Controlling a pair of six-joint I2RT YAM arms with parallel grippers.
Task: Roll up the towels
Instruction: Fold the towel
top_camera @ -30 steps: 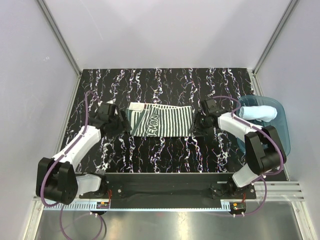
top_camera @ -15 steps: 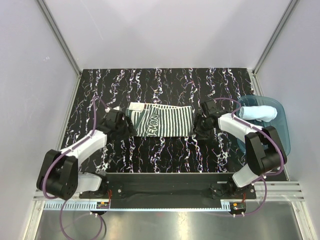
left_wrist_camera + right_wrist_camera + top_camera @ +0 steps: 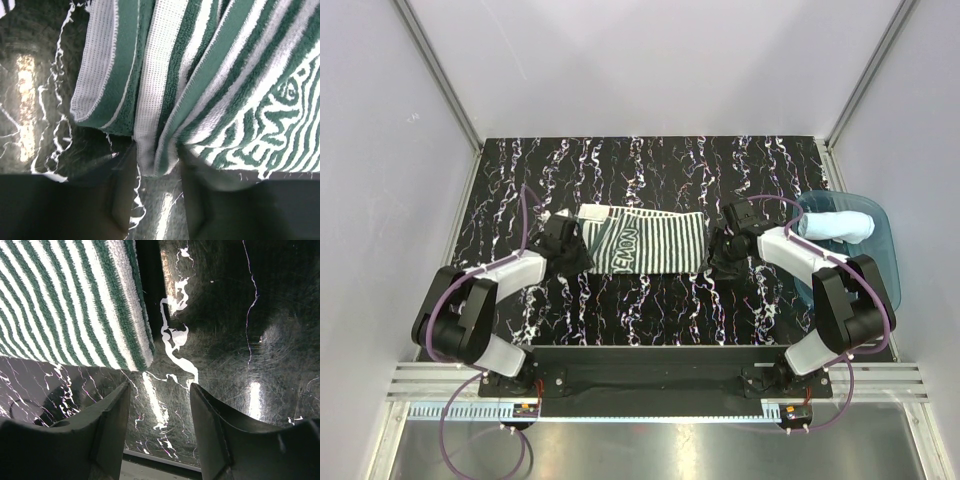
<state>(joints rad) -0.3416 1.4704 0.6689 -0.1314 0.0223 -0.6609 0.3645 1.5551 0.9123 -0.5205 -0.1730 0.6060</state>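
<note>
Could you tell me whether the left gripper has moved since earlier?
Yes: the left gripper moved right, away from the table's left edge, reaching the striped towel.

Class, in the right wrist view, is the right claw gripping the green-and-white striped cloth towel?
No: the right claw stands open over bare table beside the striped towel.

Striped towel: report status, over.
Left pincer pinching striped towel at left edge. Right pincer open beside right edge, empty. Towel unrolled. Pale blue towel in tray, clear of it.

The striped towel [image 3: 650,243] is lying on the tabletop [image 3: 650,170] between the left end effector [image 3: 570,250] and right end effector [image 3: 720,252]; the pale blue towel [image 3: 835,225] is resting in a tray [image 3: 888,255].
</note>
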